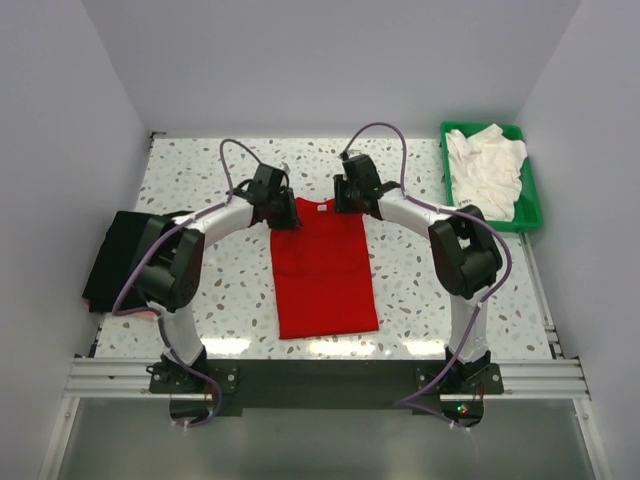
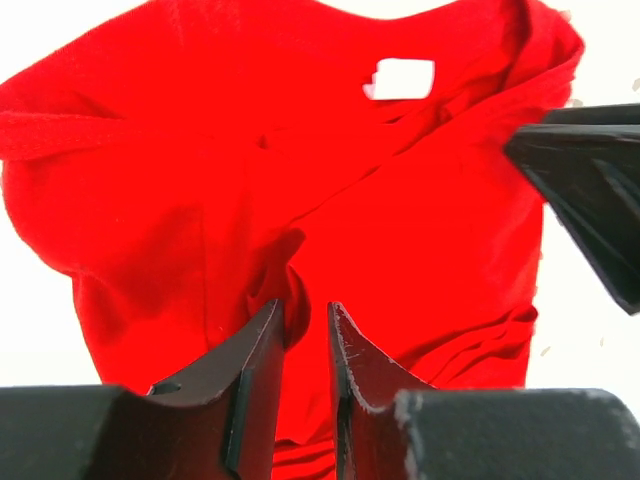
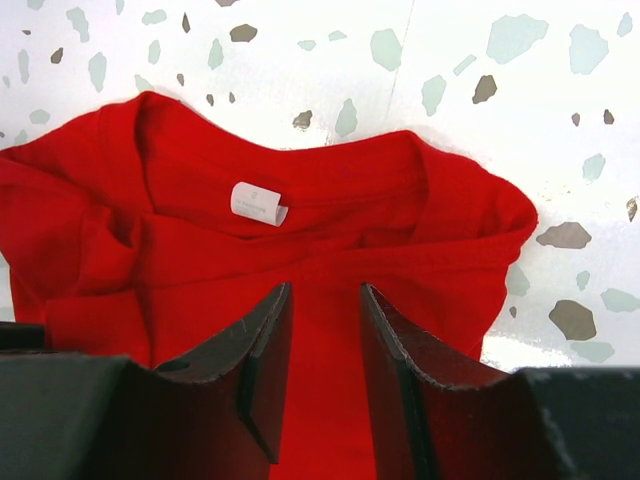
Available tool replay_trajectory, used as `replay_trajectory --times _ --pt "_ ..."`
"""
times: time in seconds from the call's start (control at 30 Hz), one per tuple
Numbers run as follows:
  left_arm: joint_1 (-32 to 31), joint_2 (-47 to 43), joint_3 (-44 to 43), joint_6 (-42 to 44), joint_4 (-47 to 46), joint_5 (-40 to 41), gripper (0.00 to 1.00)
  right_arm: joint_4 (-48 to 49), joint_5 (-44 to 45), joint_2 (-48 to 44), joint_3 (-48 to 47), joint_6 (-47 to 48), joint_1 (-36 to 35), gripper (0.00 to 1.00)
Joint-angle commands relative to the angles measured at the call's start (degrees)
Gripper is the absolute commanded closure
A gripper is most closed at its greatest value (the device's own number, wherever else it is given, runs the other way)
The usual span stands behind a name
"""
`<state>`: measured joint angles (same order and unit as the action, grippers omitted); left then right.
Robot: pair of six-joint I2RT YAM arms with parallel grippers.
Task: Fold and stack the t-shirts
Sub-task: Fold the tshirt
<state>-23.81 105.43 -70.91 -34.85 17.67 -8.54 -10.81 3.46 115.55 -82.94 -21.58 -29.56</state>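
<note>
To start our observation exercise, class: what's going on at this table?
Two robot arms are folding a red t-shirt, which lies as a long strip on the speckled table. The left pincer and right pincer sit at its collar end, jaws apart. A black t-shirt lies at the left edge; white shirts fill the green tray.

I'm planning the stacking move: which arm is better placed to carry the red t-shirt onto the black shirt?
Left, probably: the black shirt lies at the left edge beside that arm's elbow, far from the right gripper.
</note>
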Motion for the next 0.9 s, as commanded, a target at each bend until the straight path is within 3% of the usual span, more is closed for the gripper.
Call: replay_trajectory --times 0.0,0.1,0.3,0.87 --pt "-0.4 1.9 -1.6 0.7 -1.0 1.0 0.72 0.0 0.0 -2.3 -0.1 0.7 0.1 0.63" --pt "-0.4 2.2 -2.2 0.7 -0.9 1.1 0.77 -0.3 0.0 -2.3 -0.3 0.8 0.2 0.63" --pt "-0.4 -1.4 -1.0 0.3 -1.0 1.1 1.00 -0.5 0.1 -1.9 -0.5 1.1 0.2 0.63" --pt "-0.4 -13.2 9.6 -2.0 -3.3 5.9 1.00 -0.9 0.8 -2.2 -0.4 1.3 0.1 0.63"
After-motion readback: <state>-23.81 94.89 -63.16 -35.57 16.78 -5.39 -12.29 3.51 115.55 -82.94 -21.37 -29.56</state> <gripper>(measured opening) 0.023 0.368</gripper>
